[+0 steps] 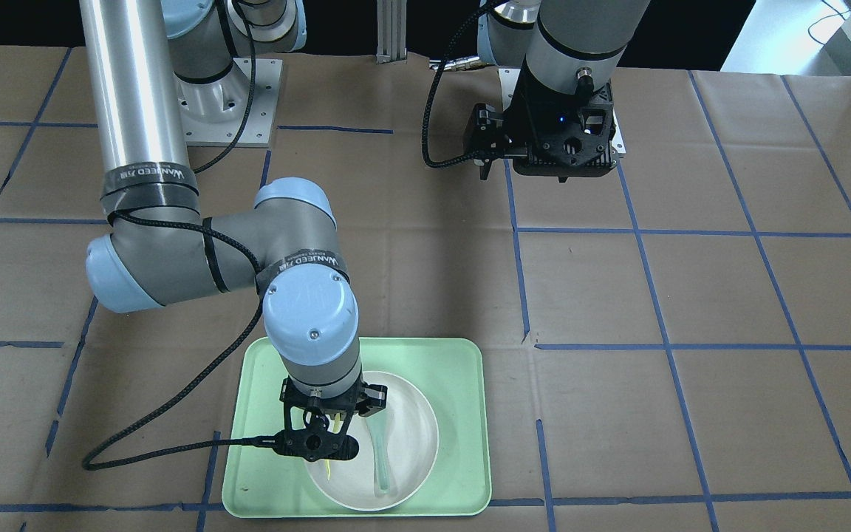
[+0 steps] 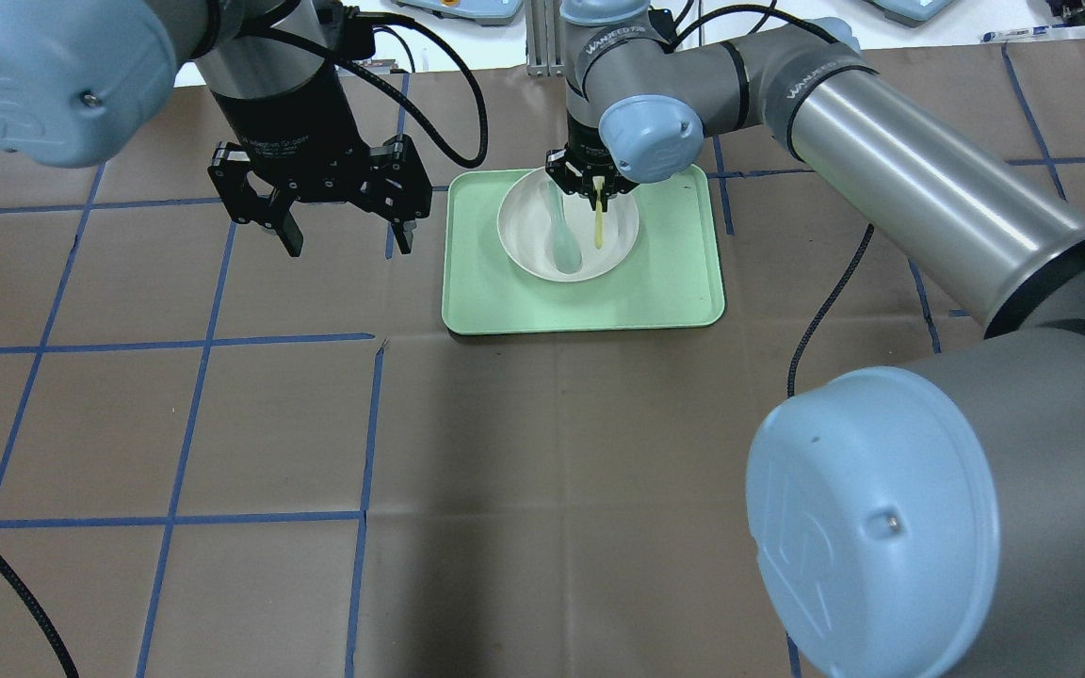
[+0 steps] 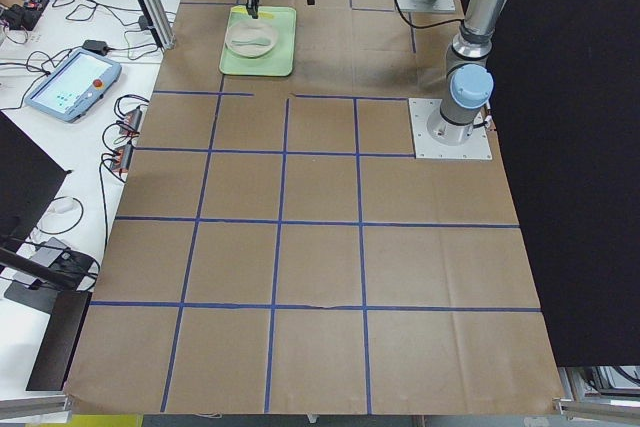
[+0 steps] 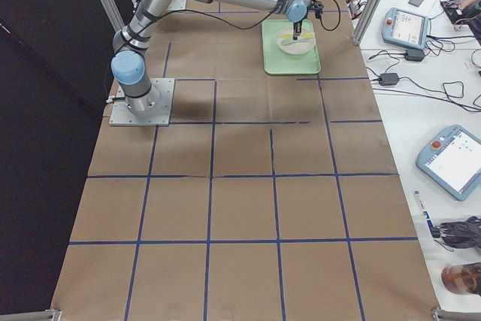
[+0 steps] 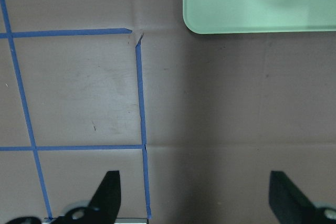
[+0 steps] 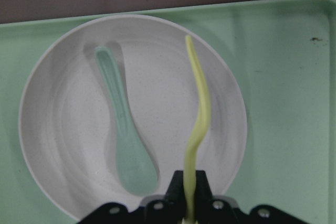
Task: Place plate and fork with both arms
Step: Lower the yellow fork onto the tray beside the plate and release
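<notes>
- Yellow plastic fork (image 6: 198, 124) is pinched at one end in the right hand (image 6: 188, 195), hanging over the plate (image 6: 63, 129) beside a spoon (image 6: 123, 140).
- Plate sits on the green tray (image 2: 674, 282).
- Fork looks light, thin and springy; likely to pivot, so grip mid-handle.
- Left hand (image 2: 340, 221) is spread apart, empty, above the surface (image 2: 542, 471).

Spoon (image 6: 123, 140) crowds the plate (image 6: 63, 129) beside the fork (image 6: 198, 124).

Robotics lab, taped grid table (image 3: 320, 247), teach pendants (image 3: 68, 84), cables (image 3: 130, 122)
</notes>
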Controlling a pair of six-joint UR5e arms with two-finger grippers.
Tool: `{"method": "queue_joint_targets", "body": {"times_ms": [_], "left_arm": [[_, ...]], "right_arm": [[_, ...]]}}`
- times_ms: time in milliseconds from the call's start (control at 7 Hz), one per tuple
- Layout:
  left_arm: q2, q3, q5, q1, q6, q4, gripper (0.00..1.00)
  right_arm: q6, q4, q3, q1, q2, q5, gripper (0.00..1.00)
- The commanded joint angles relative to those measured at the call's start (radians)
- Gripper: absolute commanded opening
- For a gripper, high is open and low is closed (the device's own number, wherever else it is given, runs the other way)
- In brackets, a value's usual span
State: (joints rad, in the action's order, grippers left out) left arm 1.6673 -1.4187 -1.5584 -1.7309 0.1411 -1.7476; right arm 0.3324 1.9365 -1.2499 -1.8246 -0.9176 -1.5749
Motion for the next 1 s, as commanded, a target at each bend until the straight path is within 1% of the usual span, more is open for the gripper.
{"method": "queue_joint_targets", "body": {"times_ms": [0,286,429,571,714,857], "left_arm": [[0.003,0.001,0.001,-0.001,0.000,0.000,1.00],[0.005,0.001,0.001,-0.001,0.000,0.000,1.00],[0.005,0.001,0.001,0.001,0.000,0.000,1.00],[0.006,0.001,0.001,-0.001,0.000,0.000,1.00],[0.006,0.001,0.001,-0.001,0.000,0.000,1.00],[0.006,0.001,0.001,-0.001,0.000,0.000,1.00]], "right_arm": [[-0.100,-0.063,-0.028,0.043,-0.050,0.001,0.04],[-0.203,-0.047,-0.135,0.140,-0.125,0.006,0.04],[-0.226,-0.007,-0.176,0.162,-0.126,0.009,0.04],[-0.227,0.071,-0.204,0.166,-0.098,0.012,0.04],[-0.225,0.143,-0.216,0.163,-0.043,0.019,0.05],[-0.221,0.189,-0.214,0.162,-0.006,0.021,0.05]]}}
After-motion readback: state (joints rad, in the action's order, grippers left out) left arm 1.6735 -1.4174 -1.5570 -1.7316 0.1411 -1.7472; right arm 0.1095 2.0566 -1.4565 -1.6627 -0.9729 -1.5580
